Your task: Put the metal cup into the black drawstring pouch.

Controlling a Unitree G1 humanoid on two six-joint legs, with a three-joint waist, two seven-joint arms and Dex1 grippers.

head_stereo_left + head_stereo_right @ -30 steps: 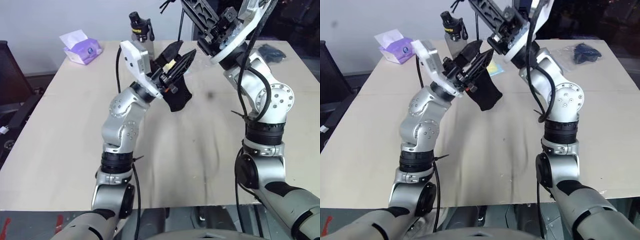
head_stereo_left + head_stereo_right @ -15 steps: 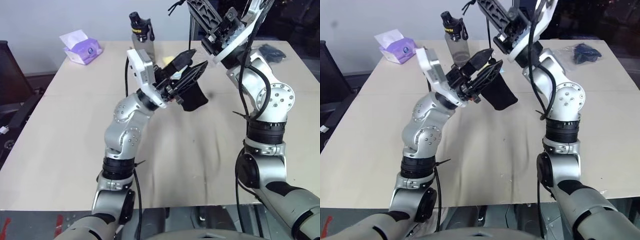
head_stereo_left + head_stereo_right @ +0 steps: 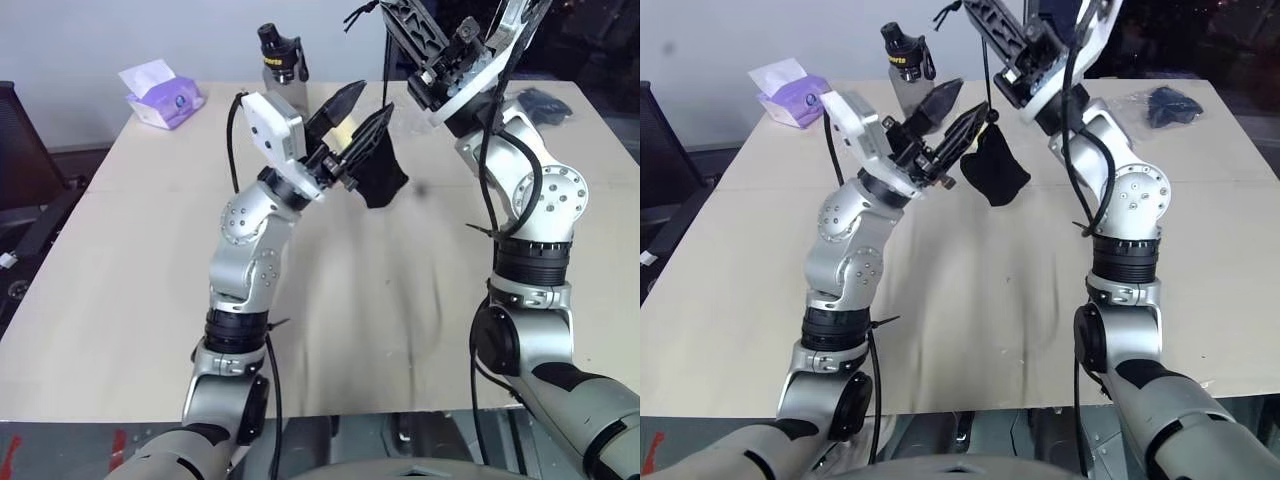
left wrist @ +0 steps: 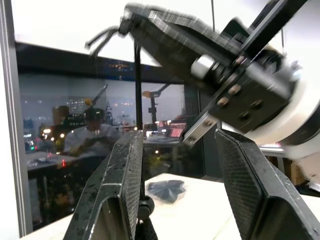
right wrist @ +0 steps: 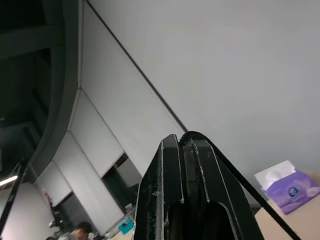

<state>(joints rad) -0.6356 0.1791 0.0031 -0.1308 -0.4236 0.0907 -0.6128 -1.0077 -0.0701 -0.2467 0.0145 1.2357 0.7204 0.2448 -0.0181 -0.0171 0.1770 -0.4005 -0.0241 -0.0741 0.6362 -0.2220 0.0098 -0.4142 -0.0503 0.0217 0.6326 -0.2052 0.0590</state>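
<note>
Left eye view, near to far: both arms rise from the near edge of the pale worktop (image 3: 120,300) and meet above its middle. The left claw (image 3: 358,125) stands with its two black fingers partly apart and angled upward. The black drawstring pouch (image 3: 995,172) hangs beside and just beyond the fingertips, clear of the worktop. Whether the far finger touches the fabric cannot be determined.

A thin black cord (image 3: 987,70) runs straight up from the pouch mouth to the right claw (image 3: 973,8), which is raised near the upper frame edge and partly cut off there. In the right wrist view the fingers (image 5: 197,200) are pressed together with the cord looped over their tips, so the right claw is clamped on the pouch cord and carries the pouch.

In the left wrist view the cord passes beside one left finger (image 4: 120,185); the pouch top is cut off at the frame edge.

Farther back, a grey bottle with a black cap (image 3: 280,62) stands partly hidden behind the left arm. A purple tissue pack (image 3: 160,95) lies near the far left corner. A dark item in a clear bag (image 3: 1165,105) lies at the far right.

The metal cup cannot be made out; the pouch interior is hidden.
</note>
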